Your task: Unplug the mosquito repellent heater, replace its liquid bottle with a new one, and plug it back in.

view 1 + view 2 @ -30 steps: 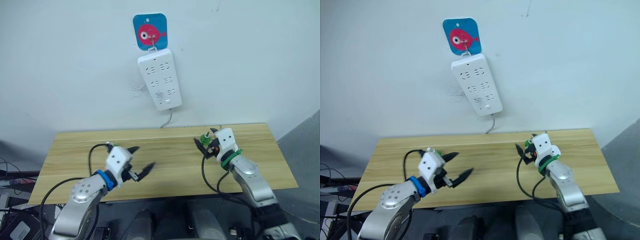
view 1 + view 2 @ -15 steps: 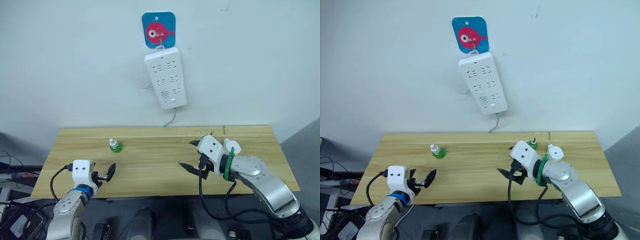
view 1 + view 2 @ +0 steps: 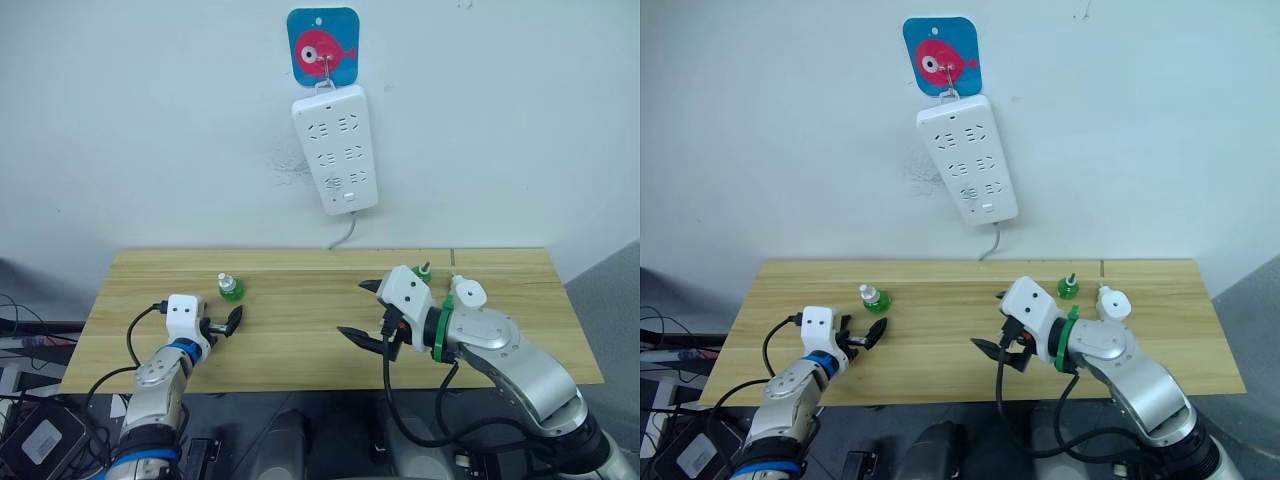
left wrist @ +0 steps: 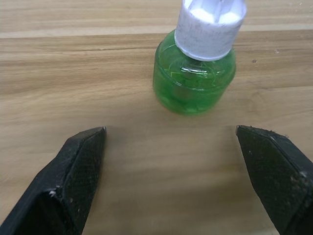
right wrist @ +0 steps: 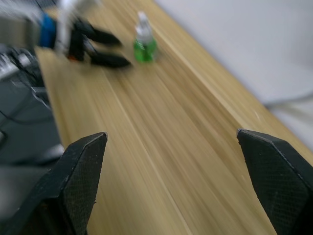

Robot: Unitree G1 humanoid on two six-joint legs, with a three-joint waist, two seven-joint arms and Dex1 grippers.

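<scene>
While both grippers hover over the wooden counter (image 3: 300,340), the left gripper (image 3: 222,325) at lower left has its jaws open toward a capped green bottle (image 3: 231,289) just beyond. Right of centre, the right gripper (image 3: 362,311) is spread wide, holding nothing. Behind it stand an uncapped green bottle (image 3: 1068,288) and the white heater (image 3: 1111,300), unplugged. Higher, a power strip (image 3: 336,149) hangs from a fish hook (image 3: 323,42).
</scene>
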